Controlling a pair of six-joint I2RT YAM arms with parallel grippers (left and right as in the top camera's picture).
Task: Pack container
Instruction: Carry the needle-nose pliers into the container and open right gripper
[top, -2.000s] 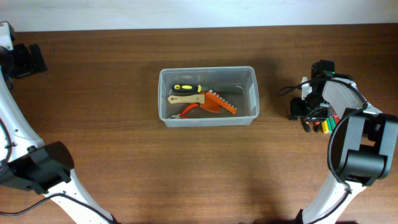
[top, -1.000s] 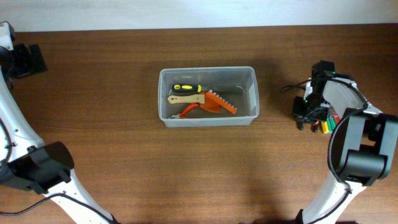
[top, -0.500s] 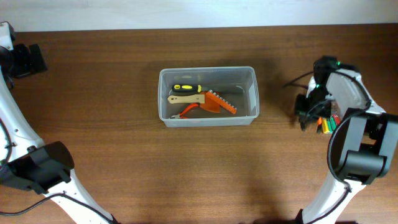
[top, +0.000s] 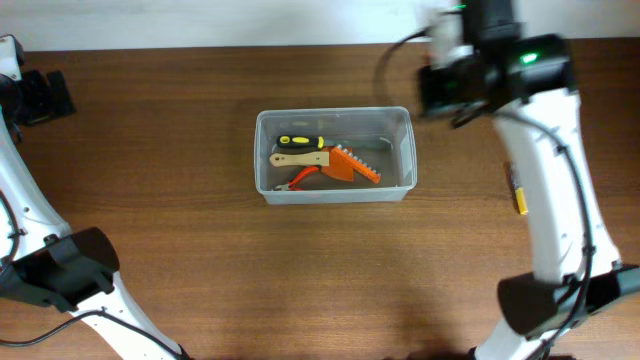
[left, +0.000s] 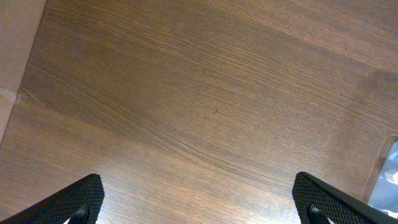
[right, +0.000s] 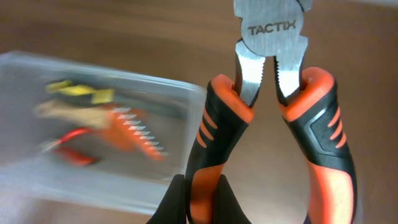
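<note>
Brown wood table (top: 150, 230), white wall strip along the far edge. The container (top: 335, 155) sits mid-table, open top up, lidless. It lies below the right gripper (top: 450, 85) and off to one side, on the left in the wrist view and smeared there.

The right gripper (right: 196, 202) is clamped on the pliers (right: 227, 134). The fingers seem to pinch one handle low down, with the nose pointing away from the wrist and the pliers' handles well apart. A low grip likely leaves the head free to go in first. The pliers are held high, clear of the rim, presumably so they pass over the wall instead of knocking it.

Already in the container, spread from the end far from the right gripper to past the middle:
- a screwdriver (top: 300, 141)
- a brush (top: 300, 158)
- an orange comb (top: 355, 165)
- a red-handled tool (top: 298, 181)

The end nearest the right gripper looks bare, so that is the obvious drop spot. The pliers look long next to the short side, so laying them lengthwise is the safer judgement. The walls are thin and see-through, and a clipped rim could shove the container.

The left gripper (top: 35, 95) is parked well away from the container. Its fingers (left: 81, 199) are spread wide with nothing between them, only bare wood below. It is out of the right arm's path, with plenty of open table all round.
</note>
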